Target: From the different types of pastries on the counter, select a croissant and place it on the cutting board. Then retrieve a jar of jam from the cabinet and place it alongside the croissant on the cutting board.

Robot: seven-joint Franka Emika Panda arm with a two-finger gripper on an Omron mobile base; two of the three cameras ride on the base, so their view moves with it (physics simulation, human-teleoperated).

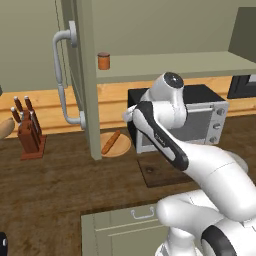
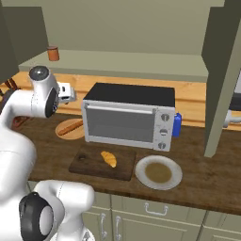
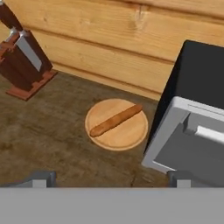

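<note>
- One small golden-yellow ridged croissant (image 2: 108, 158) is sitting on the dark brown rectangular cutting board (image 2: 87, 165), on the dark wood-grain tabletop (image 2: 202, 181).
- The small orange-brown jam jar (image 1: 103, 61) is standing on the olive-grey cabinet's (image 1: 87, 90) shelf.
- The claw (image 3: 109, 179) is hanging with fingers spread wide, holding nothing, above the round light-wood disc (image 3: 127, 131) carrying a long brown pastry stick (image 3: 114, 120).

Matt wood-grain counter (image 2: 207, 188); toaster oven (image 2: 129, 117) brushed metal (perhaps plastic).
</note>
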